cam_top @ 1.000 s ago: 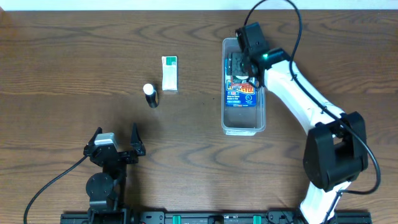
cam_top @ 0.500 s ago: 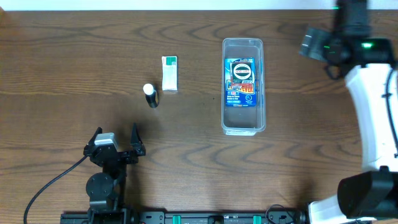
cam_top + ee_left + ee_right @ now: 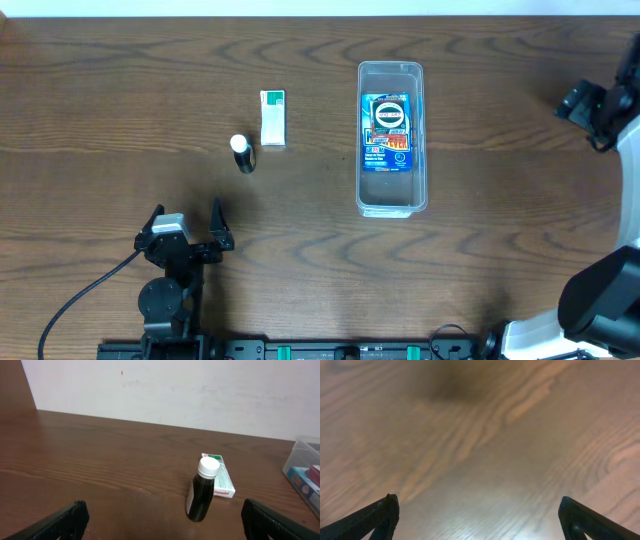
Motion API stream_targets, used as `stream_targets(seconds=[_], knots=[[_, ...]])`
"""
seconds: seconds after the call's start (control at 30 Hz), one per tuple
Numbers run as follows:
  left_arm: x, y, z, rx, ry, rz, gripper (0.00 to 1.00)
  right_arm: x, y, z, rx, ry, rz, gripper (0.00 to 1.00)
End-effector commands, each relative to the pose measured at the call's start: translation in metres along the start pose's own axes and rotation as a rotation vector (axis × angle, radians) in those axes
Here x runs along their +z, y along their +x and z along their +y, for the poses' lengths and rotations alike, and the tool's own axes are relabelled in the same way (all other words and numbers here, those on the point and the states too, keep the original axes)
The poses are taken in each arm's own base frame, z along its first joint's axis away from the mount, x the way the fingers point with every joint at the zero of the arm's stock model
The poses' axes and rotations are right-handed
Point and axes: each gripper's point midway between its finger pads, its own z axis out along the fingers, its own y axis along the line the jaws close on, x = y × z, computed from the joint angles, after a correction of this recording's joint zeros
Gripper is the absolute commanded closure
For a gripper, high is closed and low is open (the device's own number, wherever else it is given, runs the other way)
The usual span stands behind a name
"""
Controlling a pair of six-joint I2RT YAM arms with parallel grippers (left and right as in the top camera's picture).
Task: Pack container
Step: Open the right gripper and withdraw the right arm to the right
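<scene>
Right gripper (image 3: 583, 103) has swung out of the container (image 3: 392, 198) since a second ago, when it sat low over the tub's far end. It is now by the right edge of the table (image 3: 120, 90), well apart from the tub. Its jaws are spread wide with nothing between them. The right wrist view shows only the two black finger ends in the bottom corners and blurred wood grain under them, with a dark smudge of shadow near the top.

Left gripper (image 3: 187, 218) hasn't shifted: it is parked at the near left, jaws apart and empty, facing the far side. Its black cable loops off toward the near left corner.

The container lies right of centre, long axis running near-to-far. It is clear plastic, long and narrow, with rounded corners and a raised rim. A flat printed packet (image 3: 388, 133) lies inside, glossy blue and red, with a separate small item bearing a round black-and-white emblem on top of it. The packet sits flat on the floor of the tub and fills the middle part, leaving the far and near ends bare.

Left of the tub, well apart from it, a small green-and-white cardboard box (image 3: 272, 118) lies flat. It is slim and rectangular, with red lettering on its white side face. A small dark bottle (image 3: 241, 153) stands upright just beside the box's near left corner. It is cylindrical with a white ribbed cap and a pale label. From the left wrist view it partly overlaps the box, so I can't tell whether they touch.

The tabletop is dark brown wood-grain laminate with a matte finish.
</scene>
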Motion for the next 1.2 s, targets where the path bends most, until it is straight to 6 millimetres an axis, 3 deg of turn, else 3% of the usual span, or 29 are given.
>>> stream_targets(seconds=[0.0,0.73,0.93,1.03,1.17], knots=[[0.001,0.017,0.005,0.014,-0.022,0.047,0.02,0.007,0.002,-0.008,0.004,0.011,0.015,0.01],[0.001,0.017,0.005,0.014,-0.022,0.047,0.02,0.008,0.002,-0.009,0.007,0.012,0.015,0.01],[0.001,0.015,0.000,-0.094,0.005,0.040,0.02,0.008,0.002,-0.009,0.007,0.012,0.015,0.01],[0.001,0.013,-0.013,-0.110,0.082,0.041,0.02,0.008,0.002,-0.009,0.007,0.012,0.015,0.01],[-0.008,0.013,-0.052,-0.161,0.306,0.079,0.02,0.008,0.002,-0.009,0.007,0.012,0.015,0.01]])
